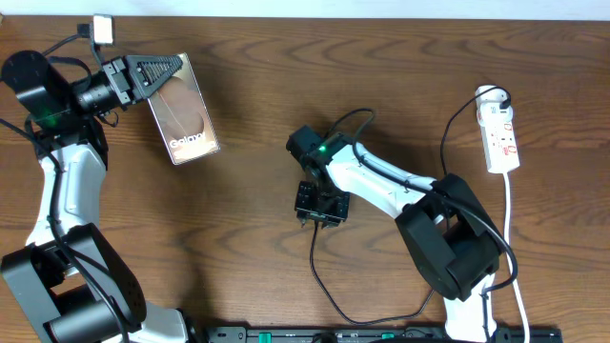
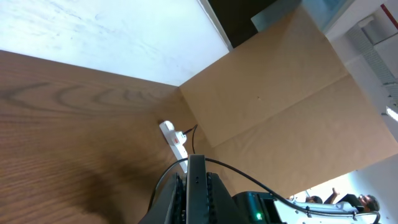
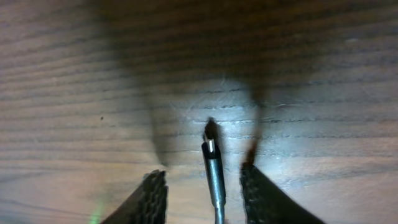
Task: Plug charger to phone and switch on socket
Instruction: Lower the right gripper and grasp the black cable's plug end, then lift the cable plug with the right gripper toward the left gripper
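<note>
Straddling the charger [image 3: 212,158] tip, right gripper [image 3: 202,180] not yet gripping.
Its jaws stand part open either side of the charger, clear of it, evidently lining up a pinch. Well apart at far left, the left gripper [image 1: 157,69] clamps the phone [image 1: 189,119], seemingly steadying it; the socket [image 1: 502,133] lies far right.

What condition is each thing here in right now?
phone: held, nothing plugged in
left gripper: shut on the phone
right gripper: open, straddling the charger tip
charger tip: loose, not yet pinched
socket: lying flat, switch position too small to tell
</note>
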Motion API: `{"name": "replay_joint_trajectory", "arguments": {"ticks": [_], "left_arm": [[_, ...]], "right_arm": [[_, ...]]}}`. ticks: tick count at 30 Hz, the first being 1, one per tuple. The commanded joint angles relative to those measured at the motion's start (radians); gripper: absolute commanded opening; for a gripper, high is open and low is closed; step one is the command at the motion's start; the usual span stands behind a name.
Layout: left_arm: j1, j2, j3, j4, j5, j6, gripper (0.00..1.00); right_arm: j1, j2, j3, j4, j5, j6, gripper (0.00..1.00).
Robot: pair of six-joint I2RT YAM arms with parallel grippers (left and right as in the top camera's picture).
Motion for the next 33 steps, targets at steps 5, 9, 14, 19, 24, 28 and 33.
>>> {"name": "replay_joint_trajectory", "arguments": {"ticks": [5, 9, 14, 19, 24, 28, 33], "left_arm": [[0.003, -0.013, 0.009, 0.007, 0.024, 0.006, 0.08], [0.003, -0.013, 0.009, 0.007, 0.024, 0.006, 0.07], [0.003, -0.013, 0.009, 0.007, 0.024, 0.006, 0.07], [0.003, -0.013, 0.009, 0.007, 0.024, 0.006, 0.08], [0.003, -0.013, 0.009, 0.007, 0.024, 0.006, 0.08], [0.003, -0.013, 0.009, 0.007, 0.024, 0.006, 0.07], [0.003, -0.013, 0.009, 0.007, 0.024, 0.006, 0.08]], "right_arm": [[0.005, 0.013, 0.006, -0.002, 0.011, 0.009, 0.27], [0.005, 0.013, 0.006, -0.003, 0.01, 0.009, 0.25], [0.005, 0.013, 0.006, -0.006, 0.01, 0.01, 0.23], [0.005, 0.013, 0.006, -0.007, 0.01, 0.016, 0.16], [0.005, 0.013, 0.006, -0.009, 0.01, 0.016, 0.11], [0.005, 0.013, 0.006, -0.009, 0.01, 0.016, 0.07], [0.005, 0.013, 0.006, -0.009, 0.01, 0.016, 0.03]]}}
